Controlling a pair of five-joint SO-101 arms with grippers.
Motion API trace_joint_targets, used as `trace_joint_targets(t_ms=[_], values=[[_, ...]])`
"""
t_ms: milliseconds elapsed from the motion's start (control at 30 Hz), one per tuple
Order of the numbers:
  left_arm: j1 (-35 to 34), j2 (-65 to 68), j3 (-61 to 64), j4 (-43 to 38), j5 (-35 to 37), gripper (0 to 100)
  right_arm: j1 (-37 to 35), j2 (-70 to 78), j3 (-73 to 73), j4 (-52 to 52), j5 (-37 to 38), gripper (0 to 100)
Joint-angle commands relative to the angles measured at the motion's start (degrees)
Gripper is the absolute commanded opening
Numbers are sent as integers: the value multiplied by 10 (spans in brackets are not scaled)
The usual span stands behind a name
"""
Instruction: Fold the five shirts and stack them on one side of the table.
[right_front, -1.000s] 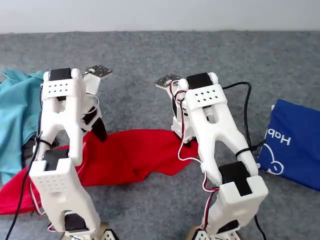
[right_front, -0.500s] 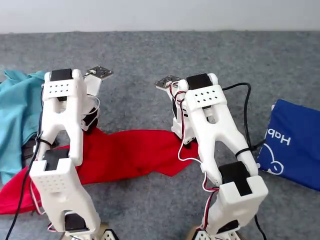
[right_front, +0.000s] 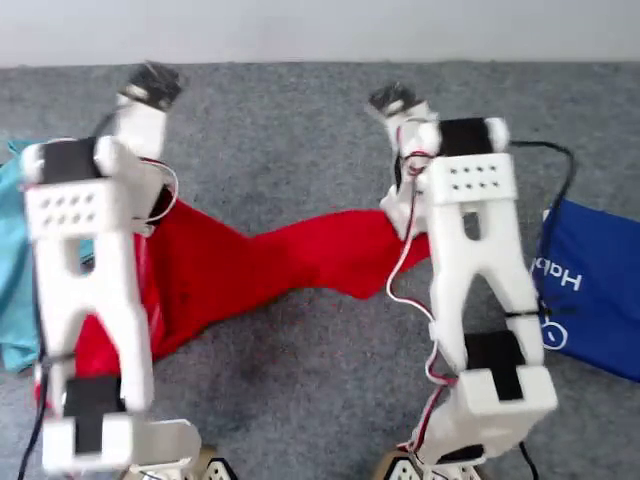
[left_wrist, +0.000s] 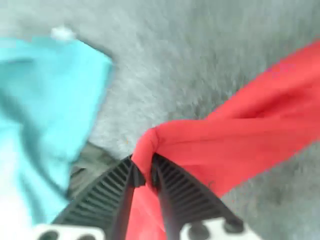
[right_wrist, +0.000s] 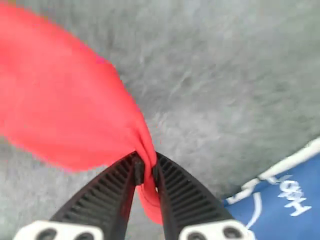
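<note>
A red shirt (right_front: 250, 265) hangs stretched between both arms above the grey table. My left gripper (left_wrist: 142, 177) is shut on one bunched end of the red shirt (left_wrist: 240, 135); in the high view that arm stands at the left (right_front: 75, 210). My right gripper (right_wrist: 145, 172) is shut on the other end of the red shirt (right_wrist: 55, 110), with its arm at the right in the high view (right_front: 465, 190). A teal shirt (left_wrist: 45, 100) lies at the table's left edge (right_front: 12, 260). A blue shirt (right_front: 590, 290) lies at the right (right_wrist: 280, 205).
Grey carpet-like table surface (right_front: 290, 130) stretches to the back wall. Black and red cables (right_front: 420, 260) run along the right arm. A dark object (left_wrist: 87, 165) lies under the teal shirt's edge.
Both arms have lifted and swung toward the back of the table, raising the red shirt's ends off the surface and pulling it taut between them.
</note>
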Motion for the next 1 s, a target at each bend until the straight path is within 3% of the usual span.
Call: trace_joint_targets(t_ms=[0, 300, 467, 833, 967], values=[[-25, -109, -7, -8, 40, 13, 10, -87, -44, 23, -4, 10], [-69, -276, -7, -98, 54, 13, 10, -214, -144, 16, -2, 10], [-69, -345, -7, -174, 54, 13, 12, -240, -238, -54, -2, 10], [-69, -400, -7, -281, 51, 13, 13, -248, -397, -173, 0, 10], [-66, -411, -7, -295, 50, 13, 14, -249, -454, -165, 56, 10]])
